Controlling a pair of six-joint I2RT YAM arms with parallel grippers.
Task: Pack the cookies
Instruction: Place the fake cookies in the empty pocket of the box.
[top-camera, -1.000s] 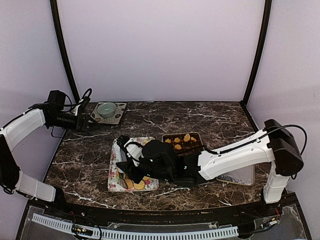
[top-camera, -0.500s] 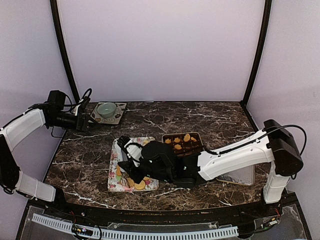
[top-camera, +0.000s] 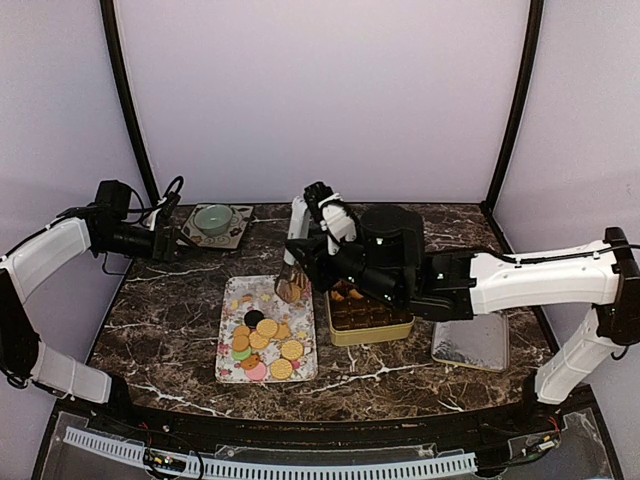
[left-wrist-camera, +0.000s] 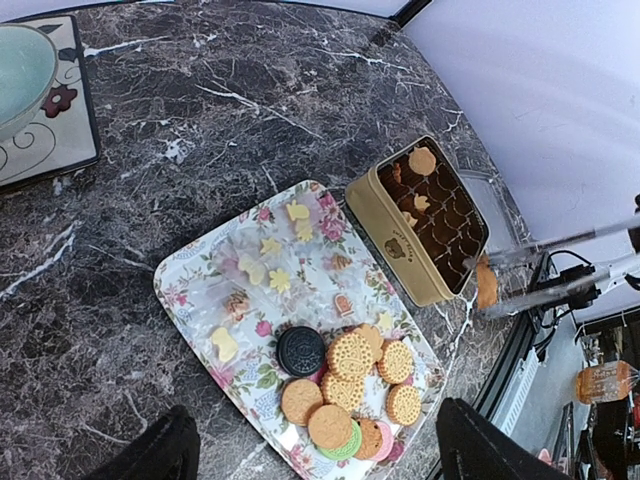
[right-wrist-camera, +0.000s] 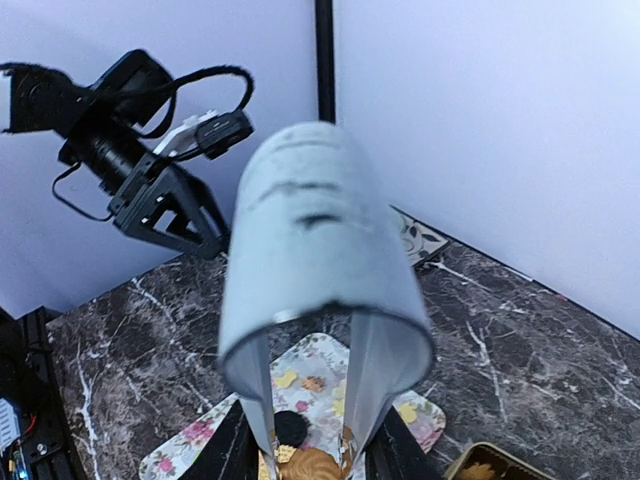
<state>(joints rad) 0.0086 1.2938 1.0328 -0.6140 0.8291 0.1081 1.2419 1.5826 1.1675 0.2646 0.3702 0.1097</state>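
Observation:
Several round cookies, mostly golden with one dark, one green and one pink, lie at the near end of the flower-patterned tray; they also show in the left wrist view. My right gripper is shut on grey tongs. The tong tips pinch one golden cookie in the air above the tray's right edge, beside the gold tin. That cookie shows in the right wrist view and the left wrist view. My left gripper is open and empty at the far left.
The gold tin holds brown paper cups and a few cookies. A silvery lid lies right of it. A pale green bowl stands on a patterned mat at the back left. Small candy shapes lie on the tray's far half.
My right arm has risen off the tray and swung back and right, with a golden cookie now in the tongs. The tray's cookies are uncovered. The left arm has not moved.

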